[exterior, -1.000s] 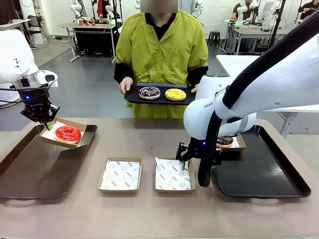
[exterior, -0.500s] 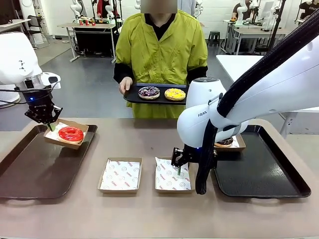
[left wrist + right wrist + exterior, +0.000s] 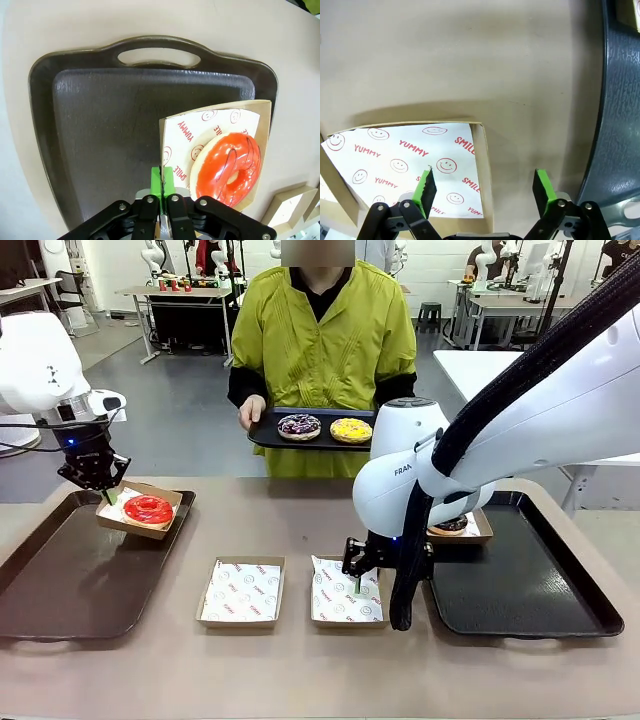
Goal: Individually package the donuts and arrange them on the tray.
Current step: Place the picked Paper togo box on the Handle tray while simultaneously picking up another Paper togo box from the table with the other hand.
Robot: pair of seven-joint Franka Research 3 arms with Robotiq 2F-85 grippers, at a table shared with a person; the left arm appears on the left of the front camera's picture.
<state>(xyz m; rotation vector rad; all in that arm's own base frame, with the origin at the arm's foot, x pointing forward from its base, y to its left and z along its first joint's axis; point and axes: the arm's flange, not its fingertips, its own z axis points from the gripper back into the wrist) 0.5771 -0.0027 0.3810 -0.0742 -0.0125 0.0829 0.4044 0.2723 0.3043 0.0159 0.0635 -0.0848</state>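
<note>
My left gripper (image 3: 104,489) is shut on the near-left edge of a cardboard box (image 3: 139,512) holding the glossy red donut (image 3: 148,508), tilted over the far right corner of the left tray (image 3: 70,580). The left wrist view has the pads (image 3: 161,181) pinching the box's rim (image 3: 165,150) beside the red donut (image 3: 227,167). My right gripper (image 3: 358,580) hangs open over an empty paper-lined box (image 3: 345,590); its fingers straddle that box's right wall (image 3: 482,165). The person holds a small tray (image 3: 262,432) with a purple donut (image 3: 299,425) and a yellow donut (image 3: 351,429).
A second empty lined box (image 3: 241,591) sits at the table's middle. The right tray (image 3: 530,590) carries a boxed brown donut (image 3: 452,526) at its far left corner. In the right wrist view that tray's edge (image 3: 620,100) lies just right of my open right gripper (image 3: 485,186).
My left gripper has carried the boxed red donut slightly right. My right arm has shifted slightly left, keeping its gripper over the empty box.
</note>
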